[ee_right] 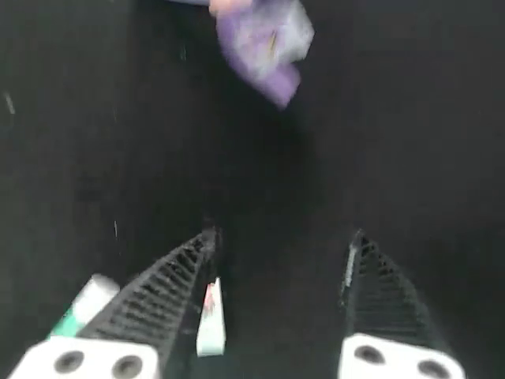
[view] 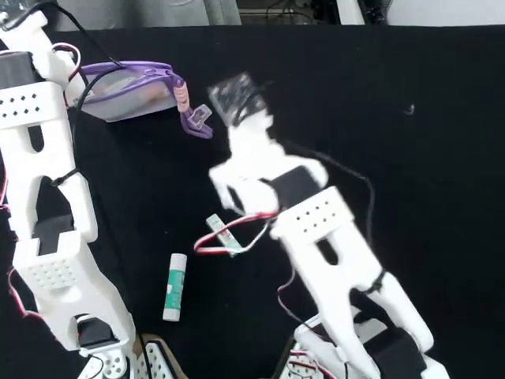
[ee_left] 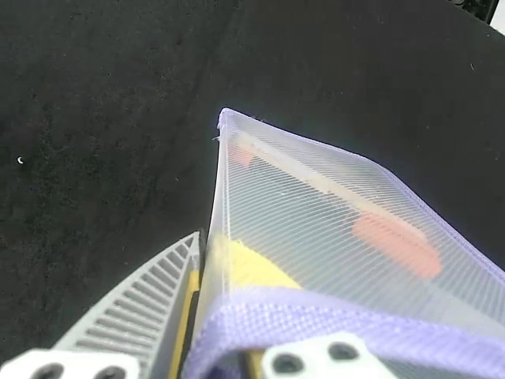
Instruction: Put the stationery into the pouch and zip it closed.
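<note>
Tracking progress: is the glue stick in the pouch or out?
Out. The glue stick lies on the table, well apart from the pouch.

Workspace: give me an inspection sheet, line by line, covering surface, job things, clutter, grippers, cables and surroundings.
Surface: black cloth, bare on the far right.
Job's things: pouch, clear with purple trim, orange and yellow items inside; whether the zip is shut is unclear; zip pull hangs off its end. Glue stick and a small white piece lie loose on the cloth.
Clutter: nothing seen.
Grippers: left gripper shut on the pouch's end; right gripper open, empty, above the cloth near the zip pull.
Cables: red and white wires and a black cable at the right arm.
Surroundings: grey drape behind the table.
</note>
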Controlling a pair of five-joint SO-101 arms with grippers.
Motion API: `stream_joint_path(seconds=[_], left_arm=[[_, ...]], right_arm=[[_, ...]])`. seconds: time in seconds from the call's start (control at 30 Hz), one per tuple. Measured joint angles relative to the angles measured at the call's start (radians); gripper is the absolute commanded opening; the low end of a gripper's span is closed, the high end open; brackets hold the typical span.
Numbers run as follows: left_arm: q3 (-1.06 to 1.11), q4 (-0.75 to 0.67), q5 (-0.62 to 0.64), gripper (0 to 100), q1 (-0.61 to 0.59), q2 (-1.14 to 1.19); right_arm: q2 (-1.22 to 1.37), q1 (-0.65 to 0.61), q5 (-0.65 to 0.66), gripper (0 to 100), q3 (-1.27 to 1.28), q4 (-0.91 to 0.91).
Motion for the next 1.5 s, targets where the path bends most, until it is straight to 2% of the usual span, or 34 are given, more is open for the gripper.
stream_joint_path(seconds=[0.3, 0.5, 0.7, 1.0, 1.33, 1.4, 1.5], left_arm=[[0.0, 0.0, 0.0, 3, 0.0, 0.0], [0.0, 0.0, 0.0, 3, 0.0, 0.0], [0.0, 0.0, 0.0, 3, 0.0, 0.002], [0.0, 0.0, 0.0, 3, 0.0, 0.002], [0.0, 0.0, 0.0, 3, 0.0, 0.002], [0.0, 0.0, 0.0, 3, 0.0, 0.002], [0.0, 0.0, 0.0, 3, 0.0, 0.002]], right_arm=[[0.006, -0.11, 0.049, 24.3, 0.213, -0.16], [0.213, -0.12, 0.052, 24.3, 0.173, -0.187], [0.402, -0.12, 0.052, 24.3, 0.043, -0.132], [0.433, -0.209, 0.055, 24.3, 0.021, -0.12], [0.502, -0.166, 0.054, 24.3, 0.008, -0.138], [0.551, -0.164, 0.054, 21.5, -0.017, -0.138], [0.609, -0.164, 0.054, 10.2, -0.058, -0.138]])
